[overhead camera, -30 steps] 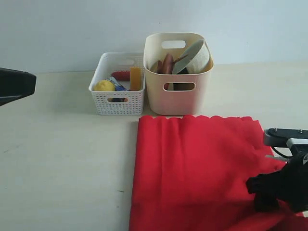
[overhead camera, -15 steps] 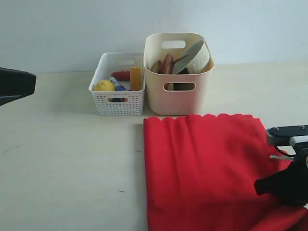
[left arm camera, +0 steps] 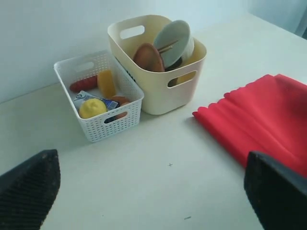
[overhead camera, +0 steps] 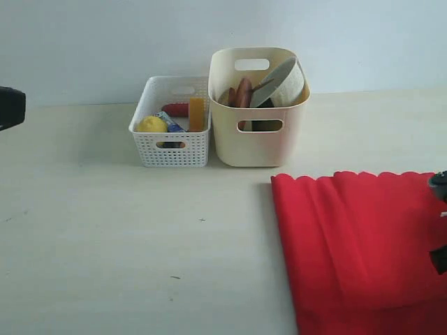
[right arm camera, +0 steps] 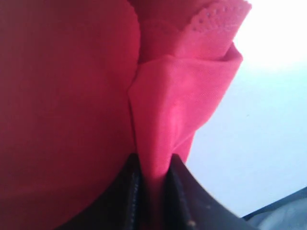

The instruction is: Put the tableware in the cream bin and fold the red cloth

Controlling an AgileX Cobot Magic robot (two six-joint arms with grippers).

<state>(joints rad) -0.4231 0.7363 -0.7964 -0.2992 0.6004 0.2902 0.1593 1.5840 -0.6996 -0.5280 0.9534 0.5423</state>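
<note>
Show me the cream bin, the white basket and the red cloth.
Tall cream plastic bin [overhead camera: 258, 150]: exterior view, front wall.
Low white perforated basket [overhead camera: 190, 152]: exterior view, front wall.
Bright red scalloped cloth [overhead camera: 356, 244]: exterior view, flat middle.

A pale, smooth counter [overhead camera: 105, 230] carries three things. Toward its back edge a low white perforated basket [overhead camera: 172, 150] and a taller cream bin [overhead camera: 258, 143] stand upright just beside each other, the basket on the left in the exterior view. The red cloth [overhead camera: 356, 244] lies on the near right part, its scalloped edge toward the bin but apart from it.
</note>
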